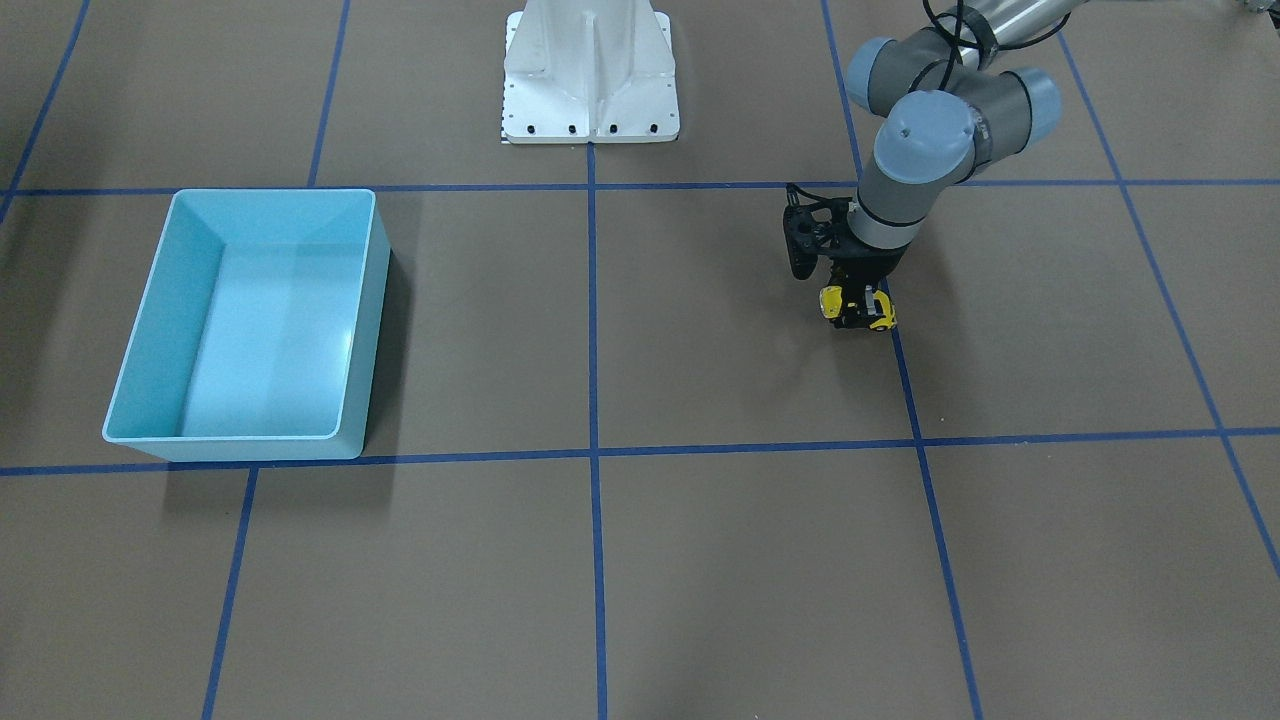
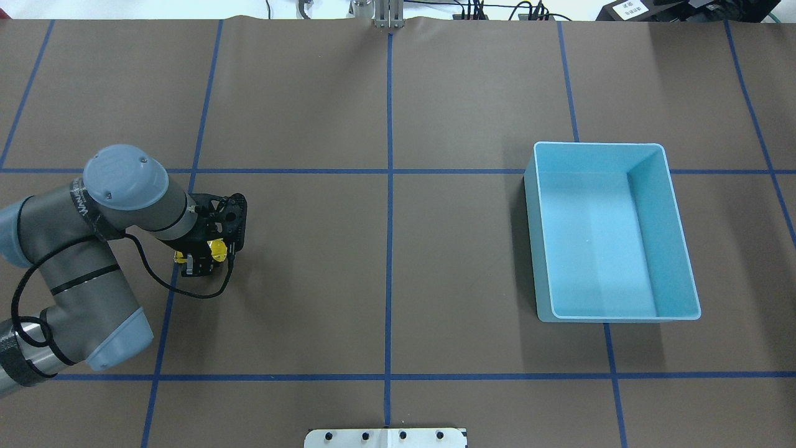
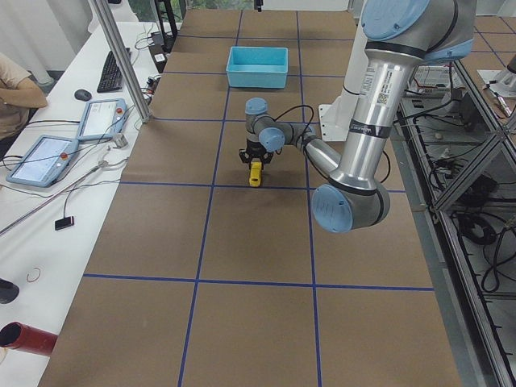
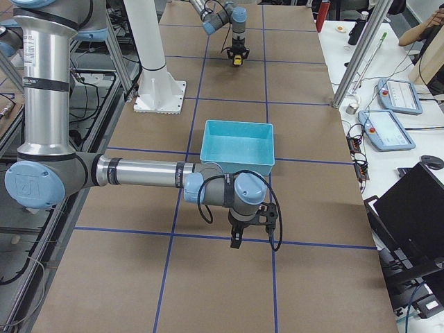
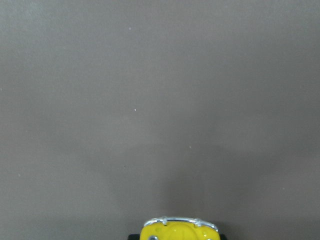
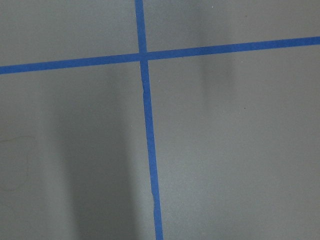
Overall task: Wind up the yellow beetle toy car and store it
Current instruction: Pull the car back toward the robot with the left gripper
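**On the table's left half, the car sits in the grip**

Over on the robot's left side of the brown table [image 2: 298,280], we see the left gripper [image 1: 857,308] pointing down with its black fingers clamped around the yellow beetle toy car [image 1: 830,300]. Yellow bodywork sticks out on either side of the fingers in the front-facing view. The car is low, at or just above the table surface; we cannot tell whether its wheels touch. It lies just beside one of the blue tape lines [image 2: 186,205] that divide the table into squares. From the left wrist camera we catch only the car's rounded yellow end and a pale bumper at the bottom edge, with bare table beyond it.

Well apart from the car, on the right half, stands the blue bin [image 2: 535,249], upright and open at the top.

We find the right gripper [image 4: 236,239] only in the side view from the right end, hanging well above the near part of the table, close to a tape crossing. It is open.
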### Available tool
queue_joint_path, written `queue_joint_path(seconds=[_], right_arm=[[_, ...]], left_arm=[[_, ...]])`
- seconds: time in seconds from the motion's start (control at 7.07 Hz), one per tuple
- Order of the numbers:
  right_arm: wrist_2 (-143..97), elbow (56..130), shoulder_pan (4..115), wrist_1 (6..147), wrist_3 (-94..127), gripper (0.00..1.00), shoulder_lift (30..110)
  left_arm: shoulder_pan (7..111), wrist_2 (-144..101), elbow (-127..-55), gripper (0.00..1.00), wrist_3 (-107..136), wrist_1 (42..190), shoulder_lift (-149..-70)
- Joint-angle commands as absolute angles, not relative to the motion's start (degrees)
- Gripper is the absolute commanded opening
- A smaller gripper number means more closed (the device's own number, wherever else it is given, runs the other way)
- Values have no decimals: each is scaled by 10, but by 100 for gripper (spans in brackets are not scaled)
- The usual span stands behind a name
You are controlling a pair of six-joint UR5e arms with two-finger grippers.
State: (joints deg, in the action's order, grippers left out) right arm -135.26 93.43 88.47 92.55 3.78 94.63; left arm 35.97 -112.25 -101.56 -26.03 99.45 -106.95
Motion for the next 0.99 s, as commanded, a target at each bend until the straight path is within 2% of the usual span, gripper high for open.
queue_joint_path(seconds=[0.0, 0.85], right_arm=[[-1353, 934, 885, 925, 38, 99, 947], [-1352, 935, 885, 925, 38, 99, 948]], left_arm=[[359, -1123, -1008, 0, -278, 991, -1070], [363, -1128, -1010, 0, -299, 999, -1062]])
